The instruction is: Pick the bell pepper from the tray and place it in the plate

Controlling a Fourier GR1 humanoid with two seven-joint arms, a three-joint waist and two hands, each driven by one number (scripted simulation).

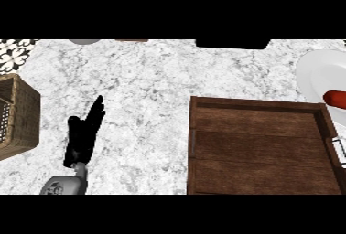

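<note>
Resting left hand (84,132) on marble counter (142,82), fingers straight, holding nothing; right hand not showing. Bell pepper (336,98) already lying on white plate (312,75), cropped at right edge. Risking roll-off near plate rim. Leaving wooden tray (260,151) bare; wicker basket (17,116) crowding left edge.

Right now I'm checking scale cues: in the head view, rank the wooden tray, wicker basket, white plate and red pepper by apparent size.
1. Wooden tray
2. Wicker basket and white plate: both cut off by the edges, so unsure
3. Red pepper, also cut off

Red bell pepper (336,98) on white plate (316,75)
</note>
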